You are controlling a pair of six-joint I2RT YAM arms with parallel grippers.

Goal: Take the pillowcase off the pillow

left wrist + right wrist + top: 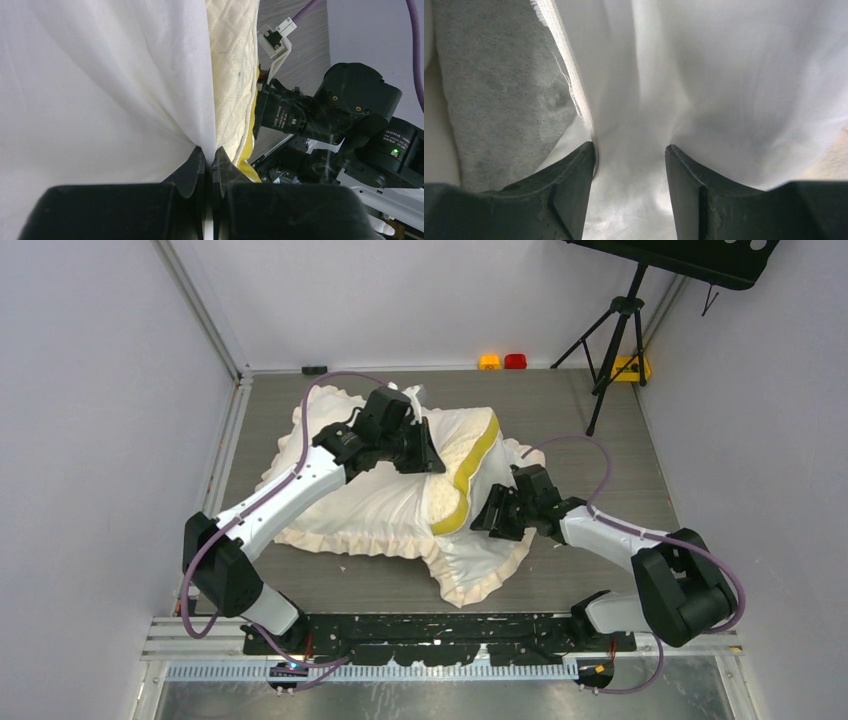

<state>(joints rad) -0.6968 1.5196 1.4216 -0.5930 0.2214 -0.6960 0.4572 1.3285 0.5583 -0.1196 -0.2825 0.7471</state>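
The pillowcase (360, 500) lies cream-white side up on the table, its frill around the edge. The pale-yellow pillow (441, 498) with its brighter yellow band sticks out of the case's right end. My left gripper (425, 455) rests on top near that opening. In the left wrist view it (210, 150) is shut on a thin fold of the white pillowcase (100, 90), with the dotted pillow (235, 65) just to the right. My right gripper (490, 520) is at the case's lower right. In the right wrist view it (630, 150) is opening, with pillowcase (724, 75) lying loose between its jaws, beside the fuzzy grey face (494, 85).
A black tripod (615, 340) stands at the back right by a yellow block (630, 367). Orange (489, 361) and red (515, 361) items sit at the back edge. Walls close in left, right and behind. The right arm (350, 110) is close beside the left gripper.
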